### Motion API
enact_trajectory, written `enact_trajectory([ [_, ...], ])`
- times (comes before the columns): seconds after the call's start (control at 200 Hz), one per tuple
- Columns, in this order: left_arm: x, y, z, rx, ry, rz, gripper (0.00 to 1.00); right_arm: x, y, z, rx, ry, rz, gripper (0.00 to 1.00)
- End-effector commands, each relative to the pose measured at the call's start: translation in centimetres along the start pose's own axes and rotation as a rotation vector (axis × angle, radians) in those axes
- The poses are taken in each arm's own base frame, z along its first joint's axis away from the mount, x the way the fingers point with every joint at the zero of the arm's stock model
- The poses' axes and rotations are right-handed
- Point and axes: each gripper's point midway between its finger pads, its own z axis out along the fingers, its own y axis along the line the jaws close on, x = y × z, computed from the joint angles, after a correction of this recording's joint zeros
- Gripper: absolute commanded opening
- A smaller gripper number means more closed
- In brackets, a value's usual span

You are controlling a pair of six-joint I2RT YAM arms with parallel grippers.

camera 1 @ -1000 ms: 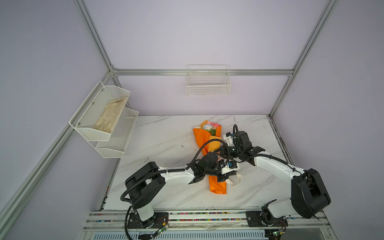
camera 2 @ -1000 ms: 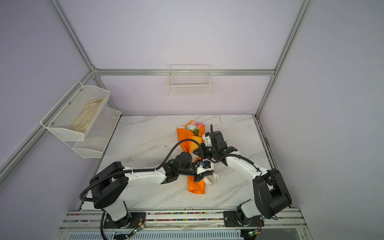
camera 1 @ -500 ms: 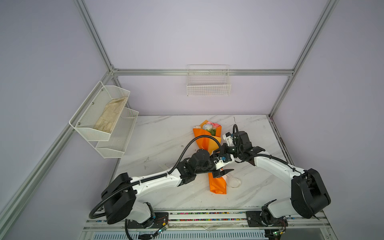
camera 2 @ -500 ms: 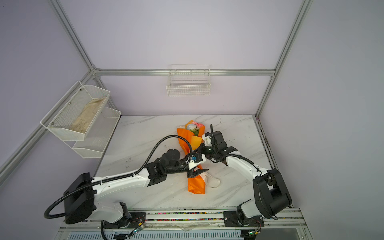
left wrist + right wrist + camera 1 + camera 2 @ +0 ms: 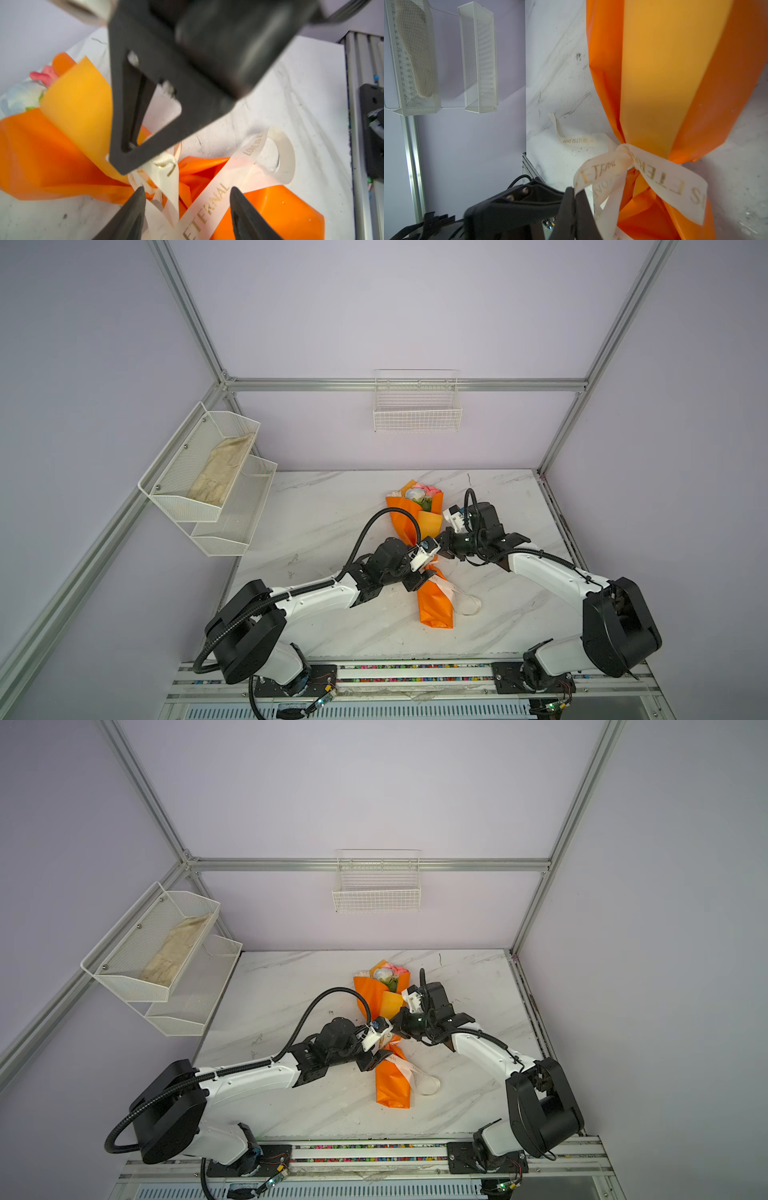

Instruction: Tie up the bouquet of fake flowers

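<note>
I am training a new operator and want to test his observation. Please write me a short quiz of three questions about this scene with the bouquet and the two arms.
1. True or false: the left hand is clamped on the ribbon knotted around the bouquet.
2. Where does the beige cloth lie? A. in the upper tier of the mesh shelf; B. in the wire basket on the back wall; C. on the table.
3. Which hand is shut on the ribbon?

Key:
1. False: its jaws stand open on either side of the ribbon.
2. A.
3. The right hand.
</note>
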Motion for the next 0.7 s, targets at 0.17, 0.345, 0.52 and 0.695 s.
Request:
enact_trajectory([
  [0.17, -5.2, 1.8, -0.3, -0.065, -0.16, -0.071, 0.6, -0.2, 1.5, -0.7, -0.051, -0.009, -0.031, 0.08],
  [0.345, -5.8, 1.0, -0.2, -0.01, -0.201, -0.072, 0.5, 0.0, 1.6, -0.7, -0.061, -0.002, -0.033, 0.08],
  [0.52, -5.5, 1.3, -0.3, -0.03, -0.207, -0.081, 0.25, 0.0, 1.8, -0.8, -0.065, -0.001, -0.034, 0.1],
  [0.695, -5.1, 1.6, -0.7, -0.041, -0.207, -0.092, 0.03, 0.1, 1.9, -1.5, -0.037, -0.018, -0.027, 0.22],
])
